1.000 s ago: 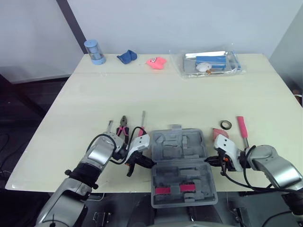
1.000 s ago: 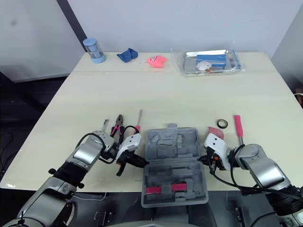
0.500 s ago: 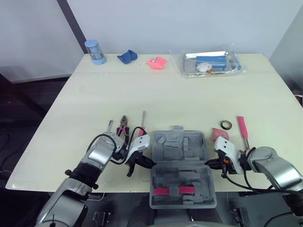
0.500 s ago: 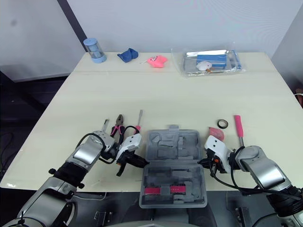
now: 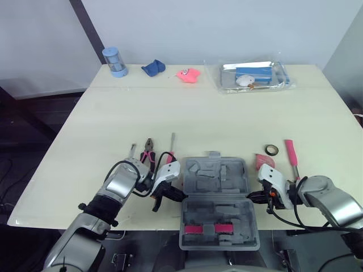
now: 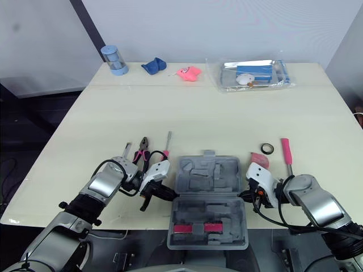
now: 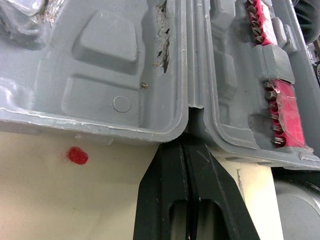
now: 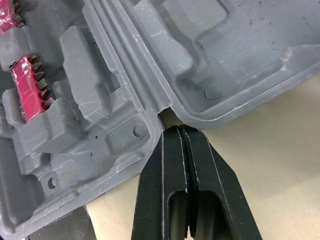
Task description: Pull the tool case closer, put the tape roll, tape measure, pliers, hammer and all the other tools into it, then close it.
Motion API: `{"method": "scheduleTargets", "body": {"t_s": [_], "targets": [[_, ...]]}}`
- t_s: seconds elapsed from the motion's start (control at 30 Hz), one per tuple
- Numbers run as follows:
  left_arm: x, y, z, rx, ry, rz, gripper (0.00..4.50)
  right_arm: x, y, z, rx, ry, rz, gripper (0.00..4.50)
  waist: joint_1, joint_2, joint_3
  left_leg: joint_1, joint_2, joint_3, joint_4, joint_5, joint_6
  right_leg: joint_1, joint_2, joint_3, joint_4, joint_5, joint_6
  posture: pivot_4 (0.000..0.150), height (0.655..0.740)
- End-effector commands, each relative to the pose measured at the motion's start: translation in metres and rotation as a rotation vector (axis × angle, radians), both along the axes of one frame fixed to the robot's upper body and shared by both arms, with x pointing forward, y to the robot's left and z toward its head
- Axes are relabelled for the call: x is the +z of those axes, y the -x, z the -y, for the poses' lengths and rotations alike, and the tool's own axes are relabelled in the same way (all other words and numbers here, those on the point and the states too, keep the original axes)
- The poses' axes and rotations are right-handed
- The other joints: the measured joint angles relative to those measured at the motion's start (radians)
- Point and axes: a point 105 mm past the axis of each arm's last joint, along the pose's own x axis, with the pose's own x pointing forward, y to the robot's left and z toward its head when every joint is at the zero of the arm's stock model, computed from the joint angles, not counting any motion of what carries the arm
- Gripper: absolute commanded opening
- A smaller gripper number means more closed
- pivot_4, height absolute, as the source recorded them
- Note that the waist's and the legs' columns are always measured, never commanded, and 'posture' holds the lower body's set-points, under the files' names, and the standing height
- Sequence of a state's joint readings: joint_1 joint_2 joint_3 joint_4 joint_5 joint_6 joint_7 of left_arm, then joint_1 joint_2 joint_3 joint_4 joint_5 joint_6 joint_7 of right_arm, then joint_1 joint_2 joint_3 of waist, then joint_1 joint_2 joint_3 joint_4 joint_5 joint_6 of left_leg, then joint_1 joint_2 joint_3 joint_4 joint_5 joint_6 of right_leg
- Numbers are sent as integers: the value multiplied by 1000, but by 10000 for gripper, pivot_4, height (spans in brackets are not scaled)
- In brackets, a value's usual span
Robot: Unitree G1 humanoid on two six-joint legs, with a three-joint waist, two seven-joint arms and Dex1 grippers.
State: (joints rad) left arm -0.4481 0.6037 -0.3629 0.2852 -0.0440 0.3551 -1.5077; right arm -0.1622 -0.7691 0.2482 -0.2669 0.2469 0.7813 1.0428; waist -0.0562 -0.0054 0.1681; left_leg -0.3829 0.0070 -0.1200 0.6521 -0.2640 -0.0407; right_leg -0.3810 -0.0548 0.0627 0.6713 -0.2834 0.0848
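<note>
Likely light, rigid plastic, the tool case point(image 5: 218, 181) should slide if hooked at the hinge notches touching the closed left gripper point(image 7: 187, 150) and right gripper point(image 8: 179, 135).

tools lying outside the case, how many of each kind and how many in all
pliers: 1
screwdriver and a similar thin tool: 2
tape roll: 1
tape measure: 1
hammer: 1
total: 6
</note>
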Motion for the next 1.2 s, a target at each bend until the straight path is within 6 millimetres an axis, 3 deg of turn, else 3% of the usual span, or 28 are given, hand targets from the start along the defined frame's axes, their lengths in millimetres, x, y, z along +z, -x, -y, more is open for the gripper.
{"method": "scheduleTargets", "body": {"t_s": [0.03, 0.87, 1.2], "targets": [[-6, 6, 4, -25, 2, -21, 0, 7, 4, -8, 43, -32, 15, 228, 0, 0, 0, 0, 0, 0, 0, 0, 0, 0, 0, 0, 0, 0, 0, 1500, 7400], [2, 1, -11, 20, -20, 10, 0, 7, 1, 26, -62, 10, 30, 228, 12, 0, 0, 0, 0, 0, 0, 0, 0, 0, 0, 0, 0, 0, 0, 1500, 7400], [19, 7, -21, 59, 4, 28, 0, 14, -1, 44, -145, -10, 59, 228, 13, 0, 0, 0, 0, 0, 0, 0, 0, 0, 0, 0, -1, 0, 0, 1500, 7400]]}}
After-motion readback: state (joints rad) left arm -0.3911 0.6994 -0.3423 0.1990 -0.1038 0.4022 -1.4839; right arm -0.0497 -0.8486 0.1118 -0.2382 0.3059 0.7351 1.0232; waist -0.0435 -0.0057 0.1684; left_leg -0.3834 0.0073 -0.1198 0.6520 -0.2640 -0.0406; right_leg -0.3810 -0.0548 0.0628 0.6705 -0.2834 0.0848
